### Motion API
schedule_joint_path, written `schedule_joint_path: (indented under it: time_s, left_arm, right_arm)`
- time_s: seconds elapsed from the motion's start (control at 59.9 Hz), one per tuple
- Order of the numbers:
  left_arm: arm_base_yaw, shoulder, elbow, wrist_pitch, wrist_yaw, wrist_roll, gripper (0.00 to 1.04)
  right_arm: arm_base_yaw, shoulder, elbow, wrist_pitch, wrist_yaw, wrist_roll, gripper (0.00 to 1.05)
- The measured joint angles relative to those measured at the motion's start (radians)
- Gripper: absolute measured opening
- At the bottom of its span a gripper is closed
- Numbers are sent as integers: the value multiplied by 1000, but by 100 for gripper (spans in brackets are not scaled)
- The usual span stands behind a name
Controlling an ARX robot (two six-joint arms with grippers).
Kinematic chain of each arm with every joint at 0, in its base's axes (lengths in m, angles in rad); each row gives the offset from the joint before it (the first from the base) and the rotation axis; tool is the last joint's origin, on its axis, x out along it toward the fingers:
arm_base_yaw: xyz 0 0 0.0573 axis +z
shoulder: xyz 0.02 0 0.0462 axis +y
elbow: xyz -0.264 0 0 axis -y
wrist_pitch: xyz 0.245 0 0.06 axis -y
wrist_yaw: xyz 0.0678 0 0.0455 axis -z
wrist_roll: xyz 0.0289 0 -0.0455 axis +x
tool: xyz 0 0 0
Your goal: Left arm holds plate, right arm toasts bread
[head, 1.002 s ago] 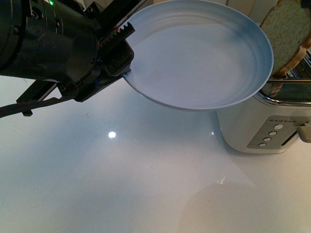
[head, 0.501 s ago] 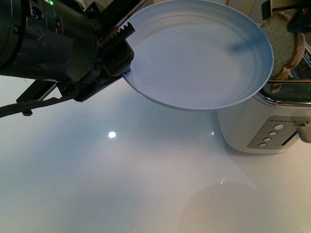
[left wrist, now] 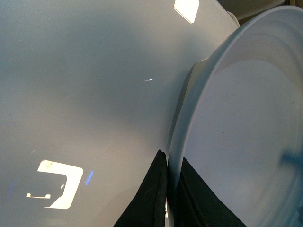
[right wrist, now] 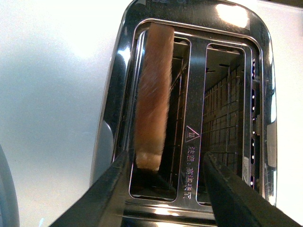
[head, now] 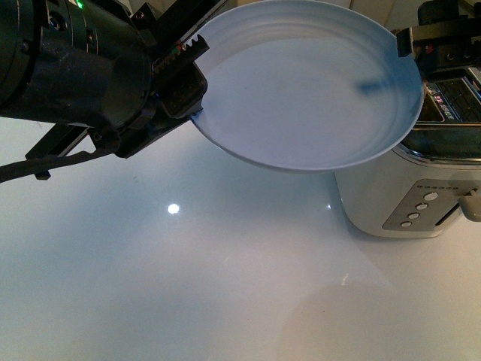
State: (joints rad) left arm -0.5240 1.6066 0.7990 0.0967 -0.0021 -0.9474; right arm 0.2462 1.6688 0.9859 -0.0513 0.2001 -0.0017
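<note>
My left gripper [head: 197, 75] is shut on the rim of the pale blue plate [head: 308, 83] and holds it in the air, tilted, beside the toaster [head: 391, 195]. In the left wrist view its black jaws [left wrist: 168, 189] pinch the plate's edge [left wrist: 246, 132]. The bread [right wrist: 154, 94] stands on edge in one slot of the toaster [right wrist: 118, 94]. My right gripper [right wrist: 165, 189] hangs just above that slot, open, with its fingers apart from the slice. In the front view the right gripper [head: 443, 45] shows over the toaster's top, and the bread is hidden there.
The toaster stands on a glossy white table [head: 173, 286]. Its front carries a button panel [head: 421, 207] and a lever [head: 472, 204]. The second slot [right wrist: 225, 109] holds nothing. The plate's rim hides part of the toaster's left side in the front view.
The bread has gone down from above the toaster into the slot and out of the front view. The right gripper came down with it and let go. Left arm and plate stayed still.
</note>
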Motion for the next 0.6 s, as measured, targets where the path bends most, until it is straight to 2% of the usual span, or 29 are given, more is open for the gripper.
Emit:
schedule_joint_path:
  time_s: [0.2,0.367,0.601]
  left_arm:
    - [-2,0,0,0,-1,1,3]
    - [-5,0,0,0,2,4,3]
    - [-6,0,0,0,1,5,3]
  right_arm:
    - [-16,-55,-34,34,-10,37,97]
    - [-41,-167,-101,87,-4,67,96]
    - [-55,-360,-223,180,63,68,96]
